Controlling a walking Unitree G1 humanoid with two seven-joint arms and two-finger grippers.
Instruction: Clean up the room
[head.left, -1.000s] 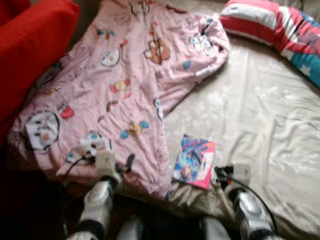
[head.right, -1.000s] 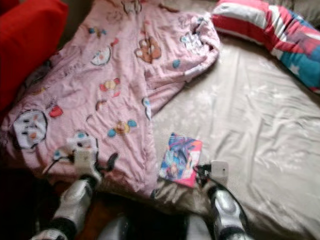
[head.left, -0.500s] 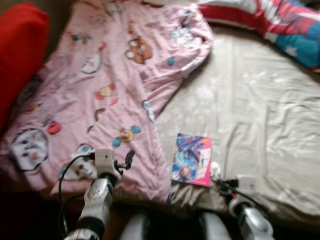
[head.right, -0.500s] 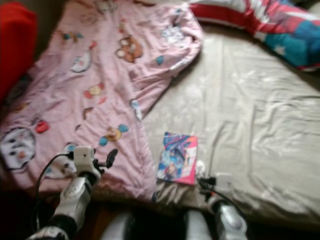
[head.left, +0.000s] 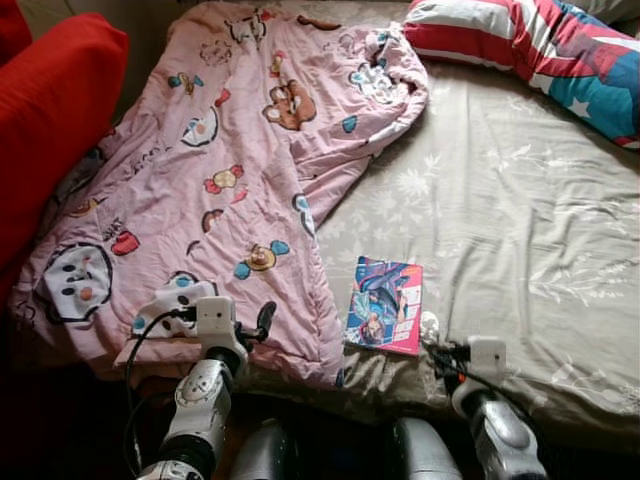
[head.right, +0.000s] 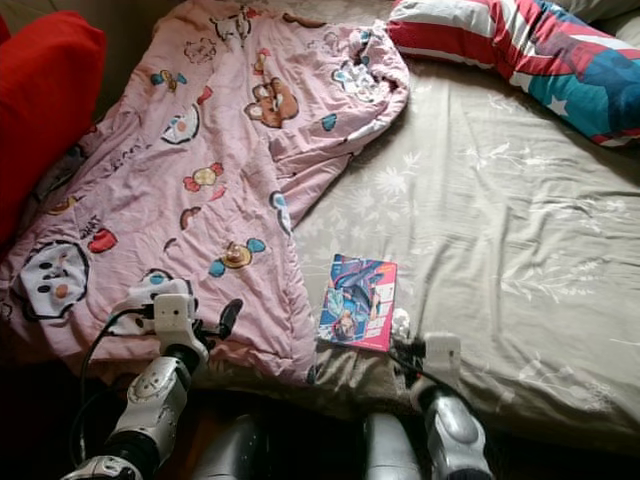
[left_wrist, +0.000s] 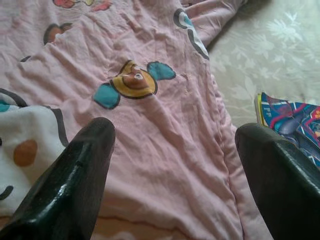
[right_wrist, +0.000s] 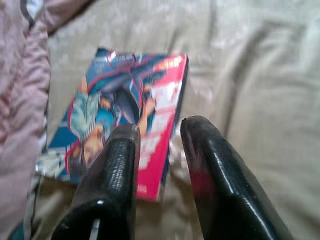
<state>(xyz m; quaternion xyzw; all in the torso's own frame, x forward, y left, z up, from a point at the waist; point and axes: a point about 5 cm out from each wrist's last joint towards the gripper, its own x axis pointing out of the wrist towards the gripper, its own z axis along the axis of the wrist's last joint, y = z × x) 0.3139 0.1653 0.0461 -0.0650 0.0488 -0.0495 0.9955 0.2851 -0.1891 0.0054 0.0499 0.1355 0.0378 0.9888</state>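
Beige floral bed sheet, rumpled; pink cartoon-print quilt alongside. Glossy comic book lies flat at the bed's near edge. Since earlier, the view sharpened. Left end effector spread wide; right end effector nearly closed, grasping nothing.

Home bedroom: bed sheet, pink cartoon quilt, striped pillow, red cushion

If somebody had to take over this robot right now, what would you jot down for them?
Left claw: open, holding nothing, over the pink quilt at the bed's near edge.
Right claw: fingers nearly closed, holding nothing, pointed at the book.
Book lies flat on the sheet beside the quilt; striped pillow at the far side.
Done: nothing visibly tidied.
Left: probably pick up the book, straighten the quilt.
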